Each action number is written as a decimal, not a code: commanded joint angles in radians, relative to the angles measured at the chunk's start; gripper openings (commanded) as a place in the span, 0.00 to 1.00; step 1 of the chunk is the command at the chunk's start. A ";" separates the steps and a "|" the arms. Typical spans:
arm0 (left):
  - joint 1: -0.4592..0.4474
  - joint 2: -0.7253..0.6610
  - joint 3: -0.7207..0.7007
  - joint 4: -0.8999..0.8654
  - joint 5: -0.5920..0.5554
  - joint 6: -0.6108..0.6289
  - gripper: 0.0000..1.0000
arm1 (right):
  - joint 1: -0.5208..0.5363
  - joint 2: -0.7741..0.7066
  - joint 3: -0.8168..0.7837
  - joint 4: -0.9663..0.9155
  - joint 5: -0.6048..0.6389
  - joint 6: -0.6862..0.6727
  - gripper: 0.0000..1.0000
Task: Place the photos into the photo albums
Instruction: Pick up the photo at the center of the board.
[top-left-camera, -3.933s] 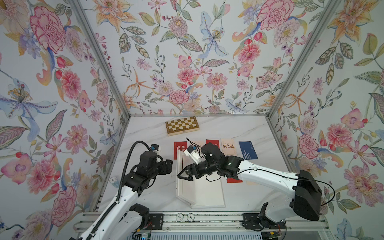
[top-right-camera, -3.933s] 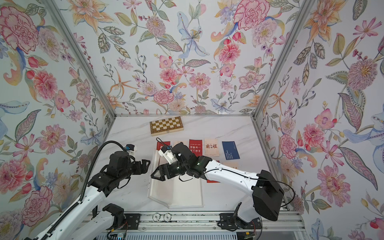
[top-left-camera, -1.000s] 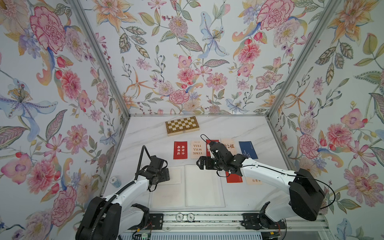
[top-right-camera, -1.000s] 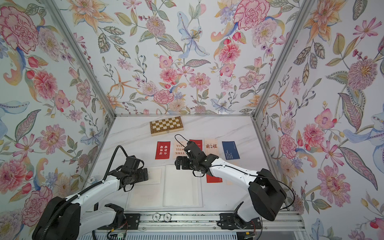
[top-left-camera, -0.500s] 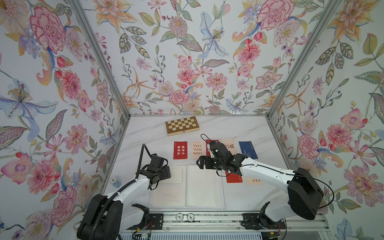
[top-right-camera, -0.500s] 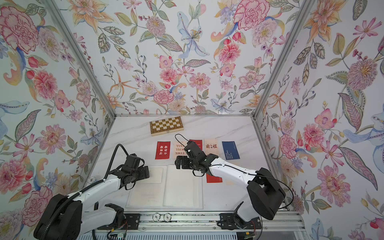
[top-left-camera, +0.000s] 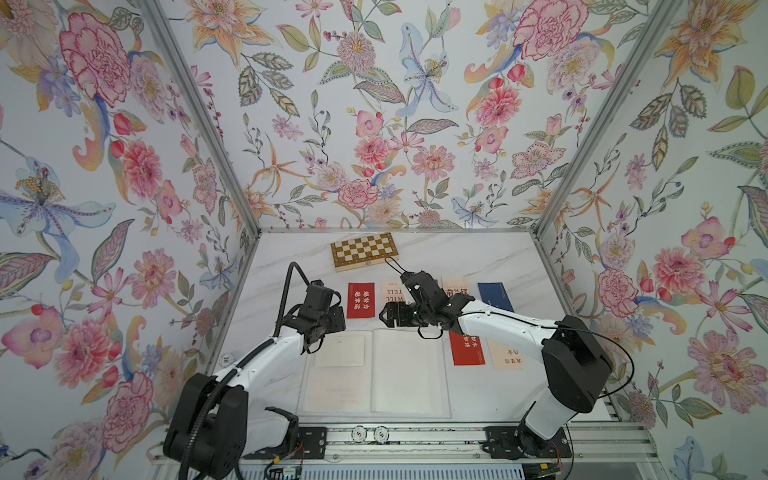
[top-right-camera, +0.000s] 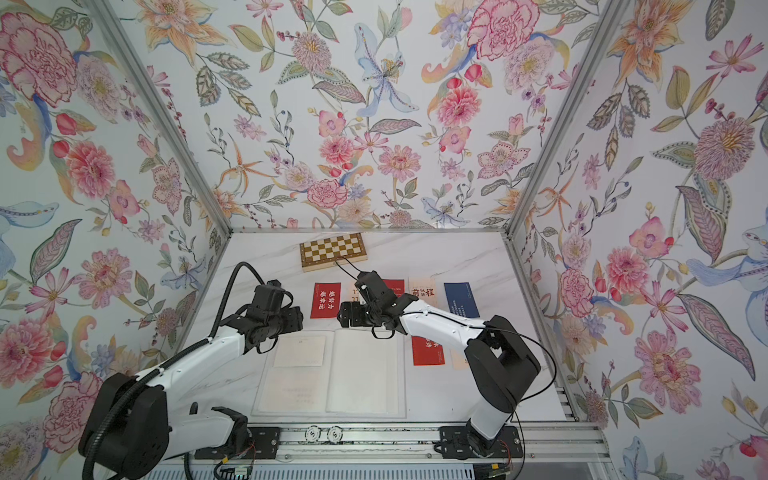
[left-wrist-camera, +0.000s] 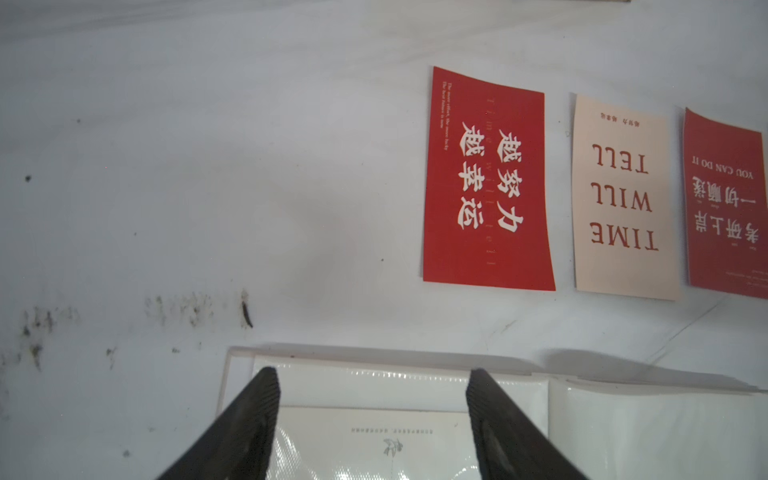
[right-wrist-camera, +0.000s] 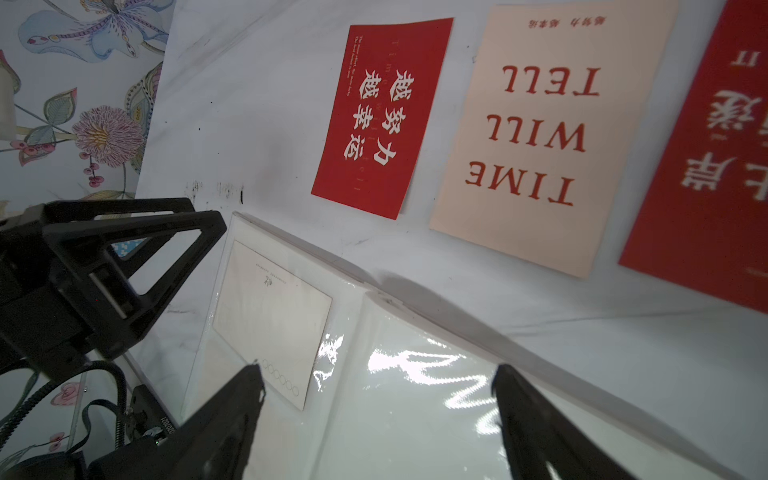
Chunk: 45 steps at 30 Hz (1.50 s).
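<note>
White marble desk, floral walls on three sides. I note the photo album lying open and flat at the near edge, centre; a pale card sits in the sleeve at the far end of its left page. Five loose photos lie in a row across mid-desk, just beyond the album: red card, TIME WILL TELL card, second red card, cream card, navy card. Two more lie just beside the album's right edge: a red photo and a cream photo. A chessboard box sits near the far edge. I see the left gripper over the album's far left corner, fingers moderately apart, nothing between them. I see the right gripper over the album's far edge near the spine, fingers wide, empty. Neither touches the page
</note>
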<state>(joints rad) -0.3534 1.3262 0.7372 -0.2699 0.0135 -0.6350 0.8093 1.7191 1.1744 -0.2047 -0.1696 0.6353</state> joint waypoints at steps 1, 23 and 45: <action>-0.001 0.089 0.082 0.063 0.067 0.019 0.60 | -0.019 0.055 0.071 -0.002 -0.037 -0.014 0.82; 0.045 0.515 0.344 0.127 0.097 0.032 0.36 | -0.041 0.367 0.269 0.087 -0.183 0.150 0.53; 0.074 0.590 0.347 0.189 0.178 0.009 0.30 | -0.079 0.481 0.311 0.141 -0.231 0.236 0.49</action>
<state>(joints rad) -0.2867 1.8927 1.0828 -0.0799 0.1593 -0.6140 0.7383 2.1704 1.4658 -0.0803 -0.3836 0.8467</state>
